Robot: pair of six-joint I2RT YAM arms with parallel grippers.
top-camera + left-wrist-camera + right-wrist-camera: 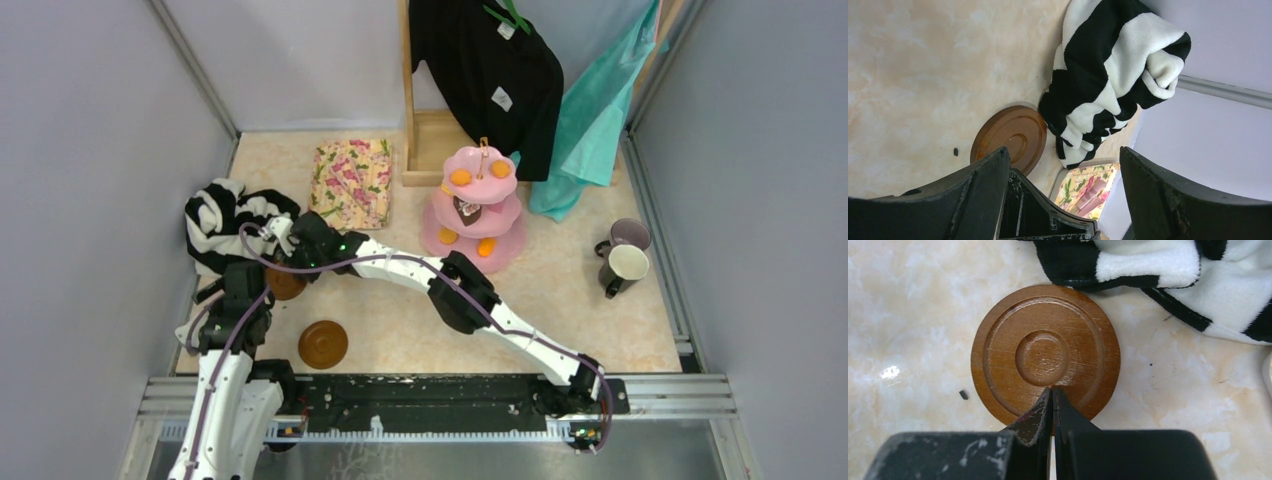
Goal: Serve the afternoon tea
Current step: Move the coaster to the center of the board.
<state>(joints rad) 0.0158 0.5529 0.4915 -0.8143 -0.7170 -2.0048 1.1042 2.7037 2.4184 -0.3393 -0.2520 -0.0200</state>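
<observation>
While poised with the right jaws pressed shut over the near rim of one brown saucer (1045, 355), grips nothing there. Spreads the left jaws wide and empty just beside it. Meets the striped garment (225, 225) touching that saucer's far edge. Leaves bare surface (390, 330) between it and the second saucer (322, 343). Shows the pink cake stand (475, 215) mid-surface and two mugs (625, 265) near the right edge.
</observation>
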